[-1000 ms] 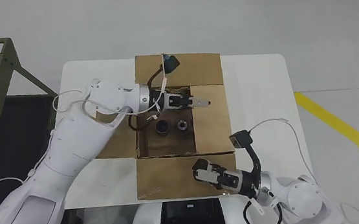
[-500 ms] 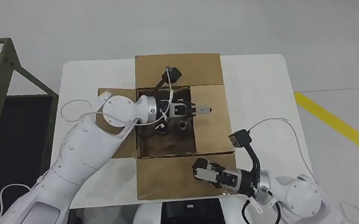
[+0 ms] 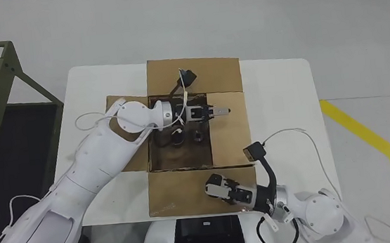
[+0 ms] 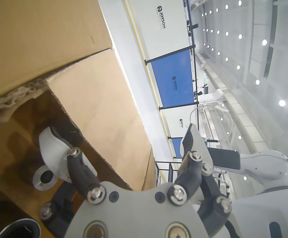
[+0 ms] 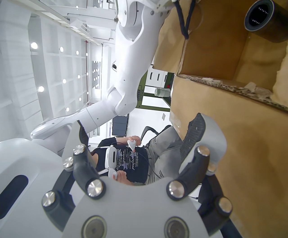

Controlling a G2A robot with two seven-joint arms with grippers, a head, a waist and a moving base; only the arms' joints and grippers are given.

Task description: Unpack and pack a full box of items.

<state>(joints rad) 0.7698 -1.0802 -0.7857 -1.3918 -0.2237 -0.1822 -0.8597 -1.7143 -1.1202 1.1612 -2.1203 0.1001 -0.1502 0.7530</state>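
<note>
An open cardboard box (image 3: 227, 129) sits on the white table (image 3: 282, 106) with three flaps spread and the right one folded in. Two dark cylinders (image 3: 175, 137) (image 3: 197, 134) stand on its floor; one cylinder (image 5: 258, 15) also appears in the right wrist view. My left gripper (image 3: 216, 111) (image 4: 121, 142) is open at the box's right side. It straddles the right flap's free edge: one finger (image 4: 52, 144) is below, the other finger (image 4: 191, 139) is above. A small white ring (image 4: 43, 179) lies on the box floor under it. My right gripper (image 3: 219, 188) (image 5: 139, 130) hangs open and empty beside the near flap (image 5: 247, 146).
A green metal cart (image 3: 7, 76) stands left of the table. A yellow floor line (image 3: 366, 140) runs on the right. Bare tabletop lies right of the box and at the front left corner.
My left arm's elbow swung down and right while its gripper stayed at the box's right flap, ending a little lower. The right gripper slid a little to the left along the near flap.
</note>
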